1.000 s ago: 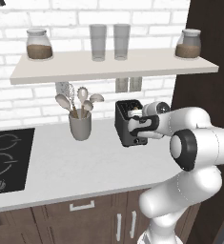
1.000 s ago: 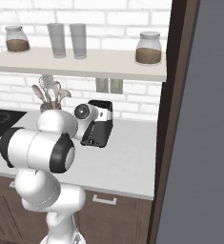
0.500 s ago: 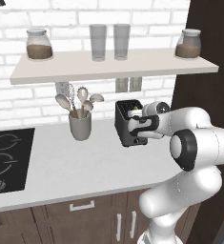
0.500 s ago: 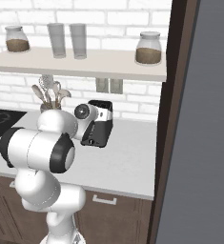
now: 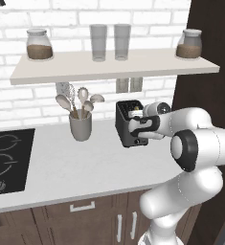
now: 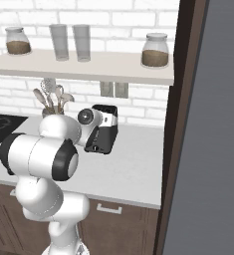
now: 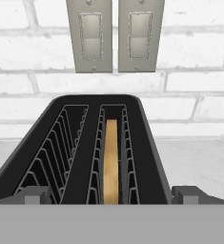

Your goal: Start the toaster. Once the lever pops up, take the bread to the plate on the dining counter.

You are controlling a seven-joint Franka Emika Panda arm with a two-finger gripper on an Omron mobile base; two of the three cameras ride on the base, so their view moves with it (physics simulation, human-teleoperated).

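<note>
While the hand (image 7: pixel 111 198) hangs spread over the toaster (image 7: pixel 101 143), the bread (image 7: pixel 111 162) apparently sits in its right slot.

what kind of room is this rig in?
A rendered home kitchen, by the look of it: a toaster with bread in one slot, a cooktop set in the worktop, and a crock of utensils against a white brick wall.

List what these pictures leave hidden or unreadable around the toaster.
- Toaster lever: left base view, the gripper and wrist cover that end; up or down cannot be told.
- Bread: hand view, sunk in the right slot, only its edge shows.
- Toaster front: hand view, cut off at the bottom.
- Slots: right base view, too small; the arm covers part of the toaster.
</note>
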